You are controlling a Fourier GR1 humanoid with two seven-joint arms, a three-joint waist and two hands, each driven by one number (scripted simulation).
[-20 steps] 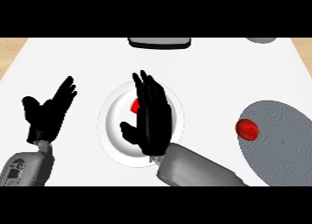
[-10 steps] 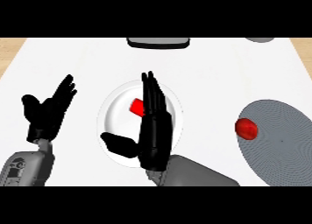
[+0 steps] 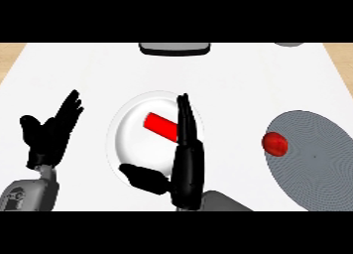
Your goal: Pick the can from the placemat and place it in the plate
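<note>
Nearest you, at six o'clock, the right hand point(image 3: 185, 163) stands edge-on over the plate's point(image 3: 128, 134) near rim, fingers straight and together, thumb spread out toward eight o'clock, clamped on nothing. At nine o'clock the left hand point(image 3: 51, 131) rests open, fingers up and apart. The plate is a smooth white round; in it lies the can point(image 3: 162, 126), a red cylinder on its side, just left of the right fingers. At three o'clock sits the placemat point(image 3: 319, 163), a grey woven disc carrying a glossy red ball point(image 3: 274, 143). At twelve o'clock a dark rounded tray point(image 3: 175, 48) meets the far edge.
</note>
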